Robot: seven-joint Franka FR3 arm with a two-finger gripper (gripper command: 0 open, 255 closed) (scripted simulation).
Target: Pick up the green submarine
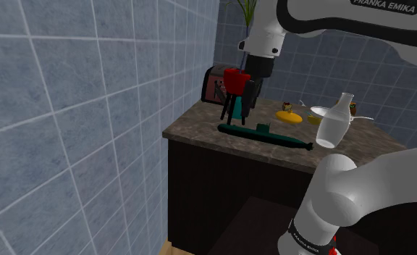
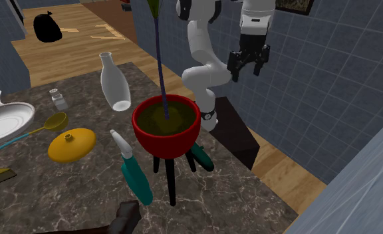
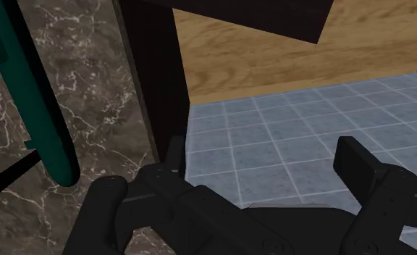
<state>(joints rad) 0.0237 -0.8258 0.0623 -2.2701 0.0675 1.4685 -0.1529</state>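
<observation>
The gripper (image 2: pixel 247 69) is hanging wide open, its two black fingers (image 3: pixel 360 165) standing well apart with nothing between them; in the second exterior view it is hovering off the counter's right edge, above the wooden floor (image 2: pixel 276 161) and higher than the countertop (image 2: pixel 218 199). In the wrist view the counter's dark side edge is running just beside the left finger, with marble on one side and floor plus blue tiled wall on the other.

The green submarine (image 1: pixel 265 135) is lying flat along the near edge of the counter in the shoulder view, its long hull parallel to that edge and close to it; in the second exterior view it (image 2: pixel 202 159) is showing partly behind the red pot (image 2: pixel 165 129), near the counter's right edge; in the wrist view its rounded end (image 3: pixel 44 101) is lying on the marble, apart from the fingers.

The red pot on thin black legs is standing just beside the submarine, toward the counter's middle; a teal spray bottle (image 2: pixel 133 173) is lying at its left in the second exterior view. A white bottle (image 1: pixel 332 122) and a yellow lid (image 1: pixel 289 114) are standing farther in; the tiled wall (image 1: pixel 69 109) is closing the shoulder view's left side.
</observation>
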